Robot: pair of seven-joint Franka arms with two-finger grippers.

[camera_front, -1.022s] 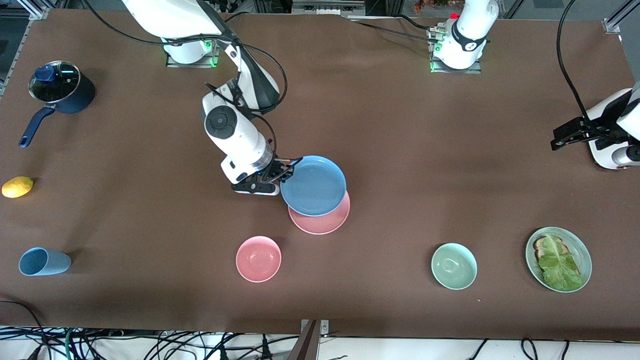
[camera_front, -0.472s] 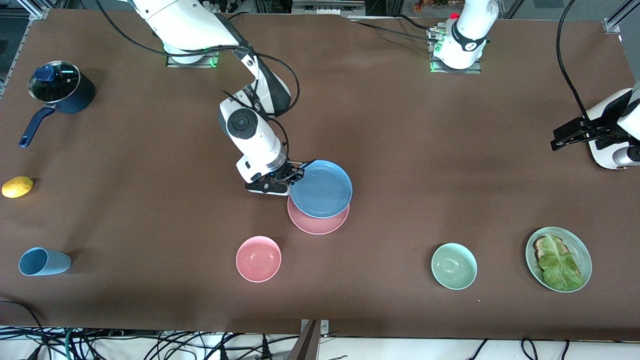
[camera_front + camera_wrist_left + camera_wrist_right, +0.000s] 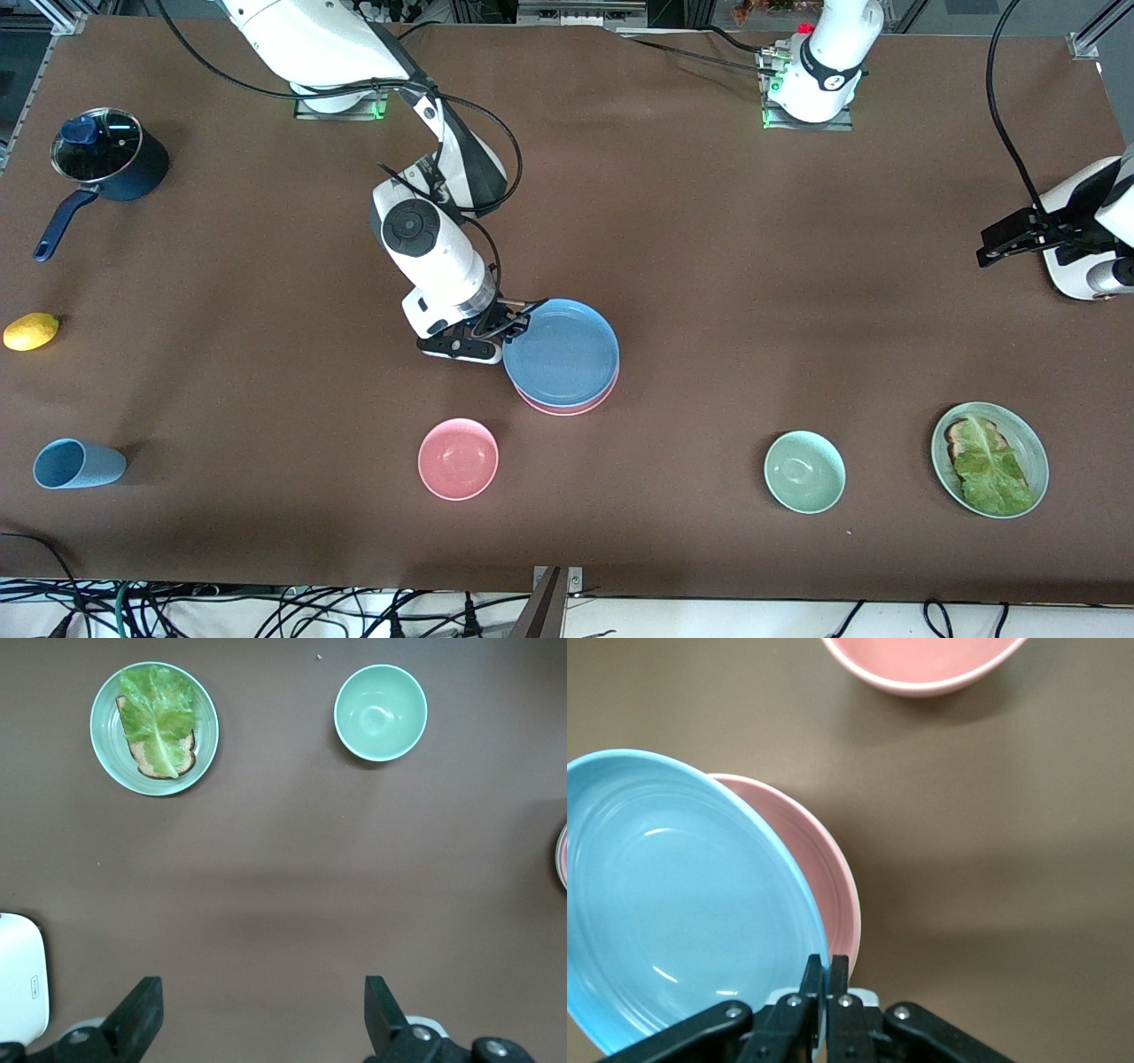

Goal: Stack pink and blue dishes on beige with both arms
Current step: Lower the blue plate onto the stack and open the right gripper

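Note:
My right gripper point(image 3: 518, 326) point(image 3: 825, 970) is shut on the rim of the blue plate point(image 3: 563, 354) point(image 3: 682, 904) at mid-table. The blue plate sits almost squarely over the pink plate point(image 3: 571, 408) point(image 3: 837, 886), which shows only as a thin crescent on the side nearer the front camera. In the right wrist view the blue plate looks slightly tilted above the pink one. The beige plate is hidden or out of view. My left gripper point(image 3: 1005, 239) point(image 3: 261, 992) waits open over bare table at the left arm's end, holding nothing.
A pink bowl point(image 3: 458, 458) point(image 3: 921, 660) lies nearer the front camera than the plates. A mint bowl point(image 3: 804, 471) point(image 3: 381, 711) and a green plate point(image 3: 1036, 443) point(image 3: 99, 726) with toast and lettuce sit toward the left arm's end. A blue cup point(image 3: 75, 463), a lemon point(image 3: 31, 330) and a pot point(image 3: 106, 164) sit at the right arm's end.
My right gripper carried the blue plate toward the front camera and down over the pink plate, which is now almost covered. The left arm has not moved.

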